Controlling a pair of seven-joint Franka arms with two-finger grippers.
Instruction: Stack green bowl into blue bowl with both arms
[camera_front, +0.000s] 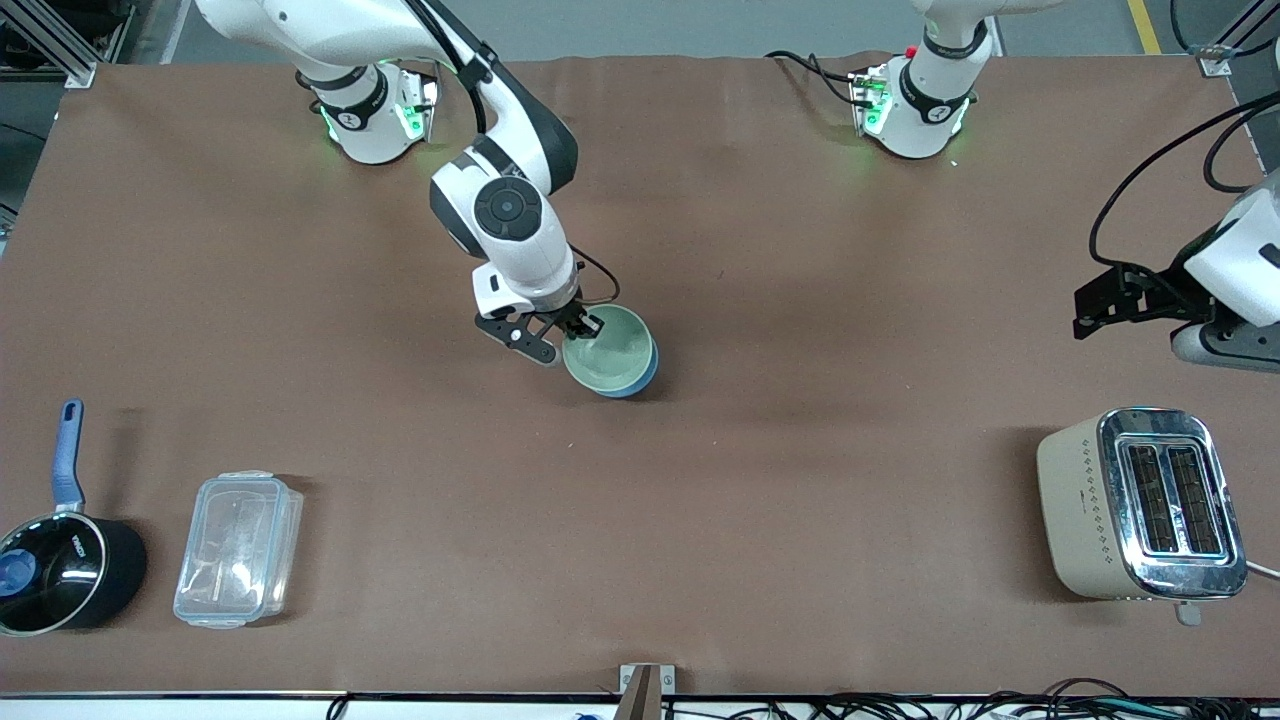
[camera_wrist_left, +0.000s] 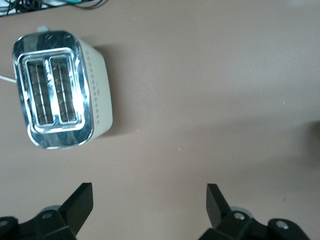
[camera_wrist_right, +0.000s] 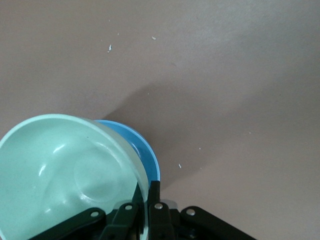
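The pale green bowl (camera_front: 610, 350) is held tilted above the sky-blue bowl (camera_front: 642, 379) near the middle of the table. Only a crescent of the blue bowl shows under it. My right gripper (camera_front: 585, 325) is shut on the green bowl's rim, one finger inside and one outside. In the right wrist view the green bowl (camera_wrist_right: 65, 170) fills the corner, the blue bowl's rim (camera_wrist_right: 145, 145) peeks out beside it, and the right gripper (camera_wrist_right: 146, 192) pinches the green rim. My left gripper (camera_front: 1090, 300) is open and empty over bare table at the left arm's end; it also shows in the left wrist view (camera_wrist_left: 150, 192).
A cream and chrome toaster (camera_front: 1140, 505) stands at the left arm's end, nearer the front camera, also in the left wrist view (camera_wrist_left: 60, 90). A black saucepan with a blue handle (camera_front: 60, 570) and a clear plastic box (camera_front: 238, 548) are at the right arm's end.
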